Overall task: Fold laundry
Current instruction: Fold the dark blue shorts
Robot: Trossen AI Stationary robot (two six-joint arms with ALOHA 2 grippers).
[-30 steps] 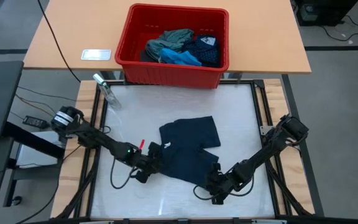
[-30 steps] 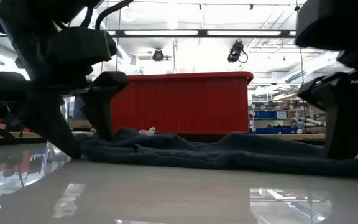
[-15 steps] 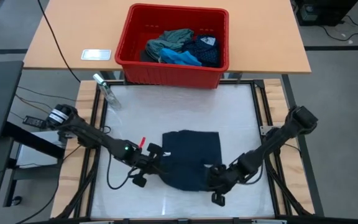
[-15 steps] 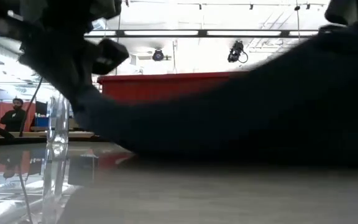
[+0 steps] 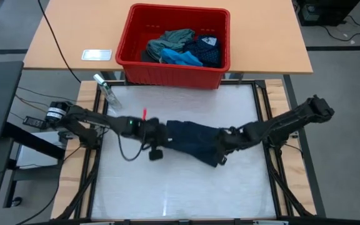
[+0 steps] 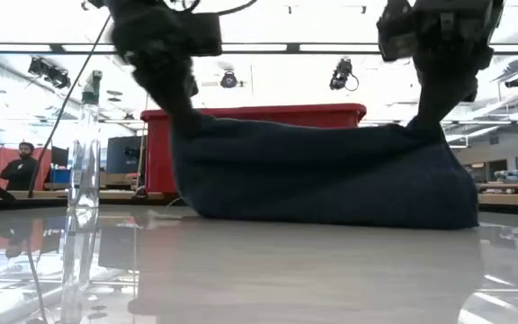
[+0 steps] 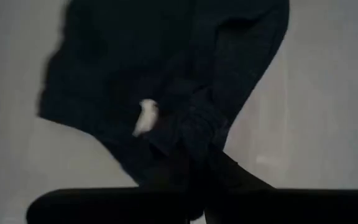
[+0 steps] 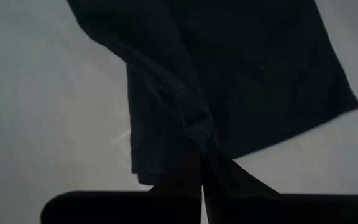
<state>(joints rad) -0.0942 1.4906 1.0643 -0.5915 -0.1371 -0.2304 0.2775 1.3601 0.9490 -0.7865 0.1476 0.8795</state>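
Note:
A dark navy garment [image 5: 192, 140] is stretched between my two grippers over the middle of the white table [image 5: 180, 194]. In the low view it hangs as a wide curtain [image 6: 322, 175]. My left gripper [image 5: 160, 134] is shut on its left end and my right gripper [image 5: 225, 142] on its right end. A white label [image 7: 145, 118] shows on the cloth near the left gripper. More laundry [image 5: 183, 49] lies heaped in the red bin [image 5: 130, 47]. My left gripper pinches a bunched upper corner of the garment [image 7: 188, 146] between its two fingers, slanting down from above. One layer or several, I cannot tell. The cloth hangs below the fingers, with its lower edge [image 6: 241, 216] on the table. My right gripper pinches the other upper corner [image 8: 197, 140], gathered into folds, between its two fingers, which point steeply down. The garment hangs below, and its upper edge [image 6: 331, 130] runs almost straight across to the left gripper. Its lower edge [image 6: 403, 223] rests on the table.
The red bin stands on a wooden table beyond the far edge. A clear bottle [image 5: 107, 92] stands at the far left corner. A white card [image 5: 97, 55] lies left of the bin. A person [image 6: 25, 166] stands far back in the room.
Both grippers have shut on the near corners of the garment, which lay flat, then risen and gone toward the far edge. The near edge has been lifted and drawn out between them. The garment now hangs with only its lower edge on the table.

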